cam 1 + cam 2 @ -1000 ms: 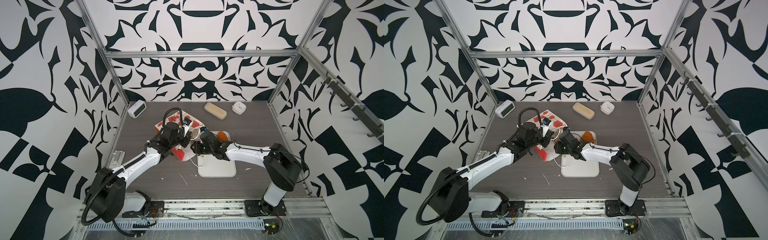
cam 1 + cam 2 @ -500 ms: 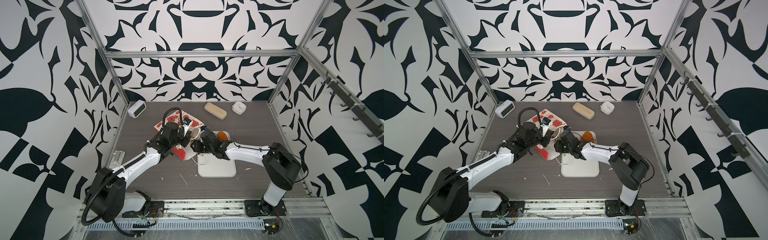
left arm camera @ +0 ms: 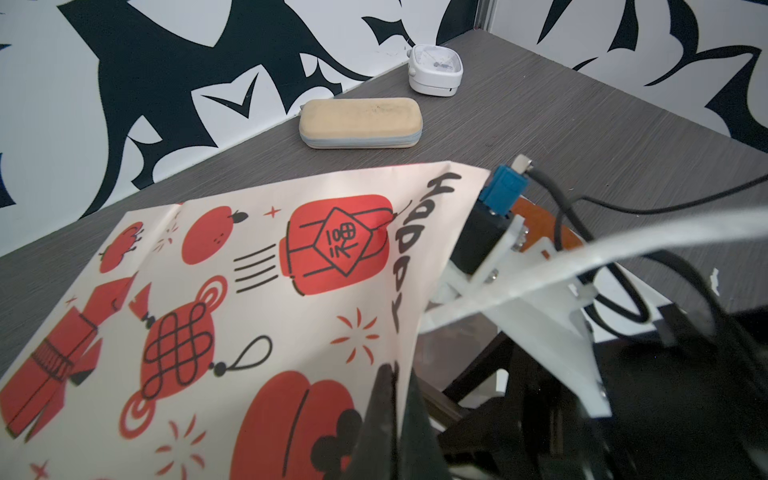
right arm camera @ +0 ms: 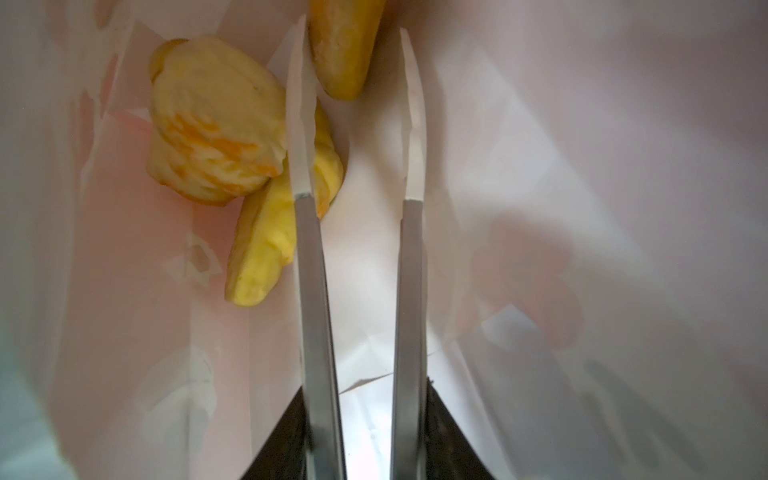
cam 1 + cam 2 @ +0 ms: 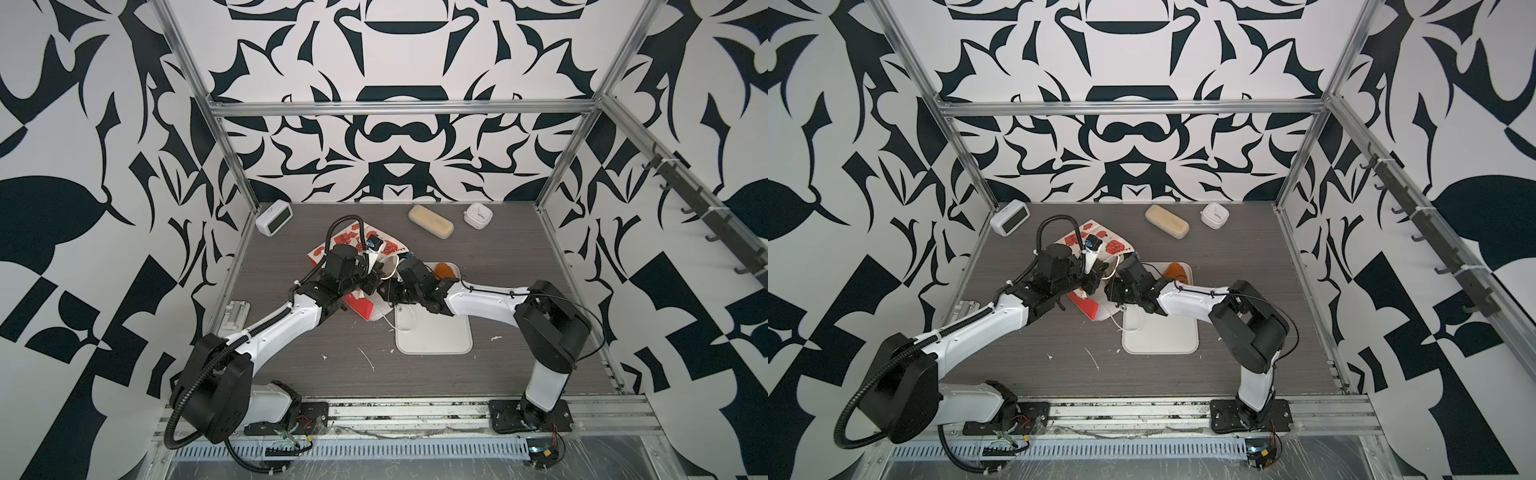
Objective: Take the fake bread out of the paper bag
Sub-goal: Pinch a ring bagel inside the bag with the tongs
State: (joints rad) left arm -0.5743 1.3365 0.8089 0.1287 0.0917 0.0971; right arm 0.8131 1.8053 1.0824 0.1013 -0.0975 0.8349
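**3 pieces of fake bread (image 4: pixel 216 124) counted inside the paper bag (image 5: pixel 392 248), 1 on the tray (image 5: pixel 432 336)**

The paper bag is laid on its side on the tabletop (image 5: pixel 519 270), printed face up, with its mouth turned toward the white tray. An edge of that mouth is pinched by the left gripper (image 3: pixel 395 409), whose jaws are closed flat on the paper. The right gripper (image 4: pixel 353 37) is inserted through the mouth. Its 2 fingers are parted by a narrow gap, and nothing is clamped between them.

Inside the bag, 3 pieces are seen. A rounded striped piece lies over a long piece (image 4: pixel 266 241). A third piece (image 4: pixel 340 62) sits at the fingertips, against 1 finger and with a gap to the other.

Outside the bag, 1 golden-brown piece (image 5: pixel 444 270) rests on the tray, just beside the bag's mouth.

Beyond the bag, by the back wall, 3 other things are set well apart from it: 1 beige block (image 5: pixel 431 221), 1 digital clock (image 5: pixel 274 217) and 1 square clock (image 5: pixel 478 215).
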